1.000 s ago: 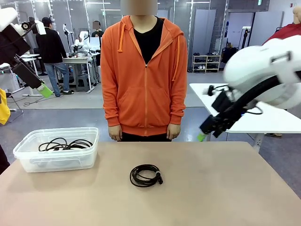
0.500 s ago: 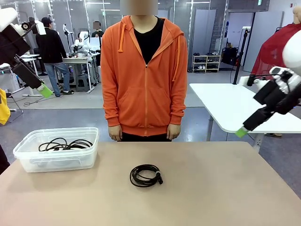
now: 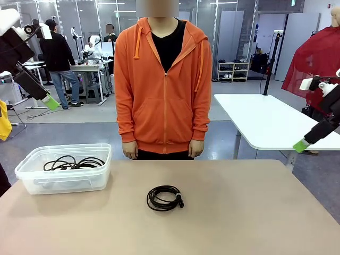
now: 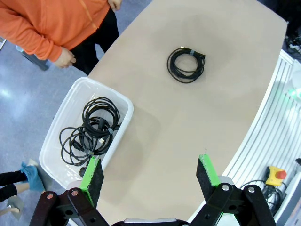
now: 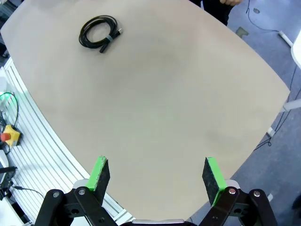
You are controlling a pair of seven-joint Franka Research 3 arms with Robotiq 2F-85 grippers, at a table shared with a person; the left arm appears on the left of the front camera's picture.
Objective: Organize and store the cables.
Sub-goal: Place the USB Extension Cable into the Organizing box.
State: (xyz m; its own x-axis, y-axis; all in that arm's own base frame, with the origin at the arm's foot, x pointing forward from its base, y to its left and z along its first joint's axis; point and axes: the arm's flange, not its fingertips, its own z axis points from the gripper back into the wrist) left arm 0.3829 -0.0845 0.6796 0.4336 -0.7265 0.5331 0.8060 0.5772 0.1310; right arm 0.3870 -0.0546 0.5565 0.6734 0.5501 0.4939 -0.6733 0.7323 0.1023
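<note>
One coiled black cable [image 3: 164, 197] lies on the beige table [image 3: 239, 212] near its middle; the same cable [image 4: 186, 64] shows in the left wrist view and the cable [image 5: 99, 32] in the right wrist view. Several more black cables [image 3: 73, 163] lie in a clear plastic bin [image 3: 32, 180] at the table's left; the bin [image 4: 123, 107] holds these cables [image 4: 91, 130]. My left gripper [image 4: 149, 176] hangs open high above the table, beside the bin. My right gripper [image 5: 157, 175] is open, raised off the table's right side; one of its green fingertips [image 3: 300, 145] shows in the front view.
A person in an orange hoodie [image 3: 162, 79] stands at the far edge, hands down at the sides. A white table [image 3: 265, 125] stands behind on the right. My left arm [image 3: 24, 64] is raised at the upper left.
My right arm has swung away to the right and upward, from over the table's right part to the picture's right edge. The cable, bin and left arm have not moved.
</note>
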